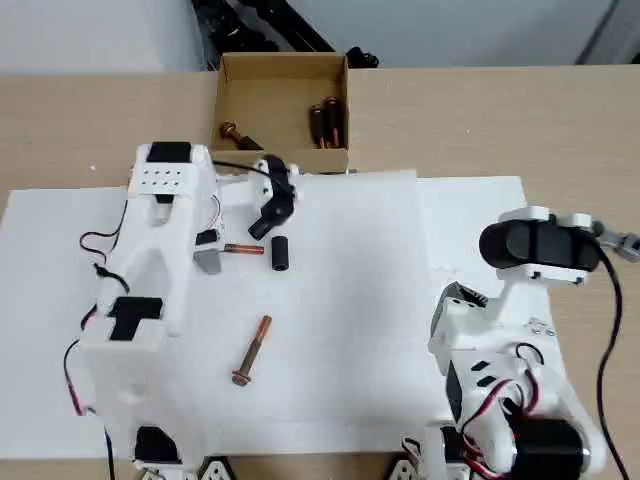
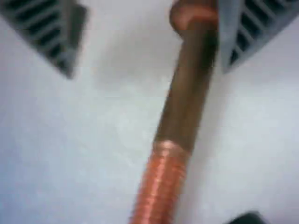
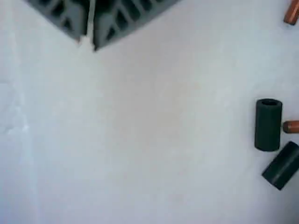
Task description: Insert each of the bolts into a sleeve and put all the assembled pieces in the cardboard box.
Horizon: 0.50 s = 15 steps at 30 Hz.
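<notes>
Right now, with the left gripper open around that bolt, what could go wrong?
The bolt lies against one finger of the open left gripper, not centred, so closing may pivot it or roll it out. Its threaded tip points at the side of the sleeve close by, which lies on its side; a nudge could roll that away.

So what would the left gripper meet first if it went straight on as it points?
Probably the bolt, lying between the open fingers of the left gripper on the white sheet; depth is unclear.
</notes>
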### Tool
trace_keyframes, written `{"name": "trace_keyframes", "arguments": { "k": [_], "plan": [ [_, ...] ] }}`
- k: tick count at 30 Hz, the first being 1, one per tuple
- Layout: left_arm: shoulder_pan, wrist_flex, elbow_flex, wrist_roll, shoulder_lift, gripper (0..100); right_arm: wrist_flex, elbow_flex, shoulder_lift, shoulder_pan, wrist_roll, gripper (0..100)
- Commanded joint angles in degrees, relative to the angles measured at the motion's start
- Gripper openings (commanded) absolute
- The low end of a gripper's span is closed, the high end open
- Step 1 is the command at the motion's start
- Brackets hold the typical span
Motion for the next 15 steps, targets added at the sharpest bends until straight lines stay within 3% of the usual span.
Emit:
{"name": "trace_keyframes", "arguments": {
  "k": [1, 4, 7, 15],
  "plan": [
    [0.53, 4.4, -2.51, 1.49, -7.65, 23, -0.48, -0.26, -0.04, 0.48, 0.53, 0.7],
    [0.26, 8.53, -2.51, 3.52, -11.16, 23, -0.48, -0.26, -0.04, 0.48, 0.53, 0.7],
    [0.09, 9.76, -2.51, 13.71, -14.15, 23, -0.48, -0.26, -0.04, 0.48, 0.35, 0.7],
    [0.09, 10.81, -2.07, 61.63, -20.22, 22, -0.48, -0.26, -0.04, 0.48, 0.44, 0.7]
  ]
}}
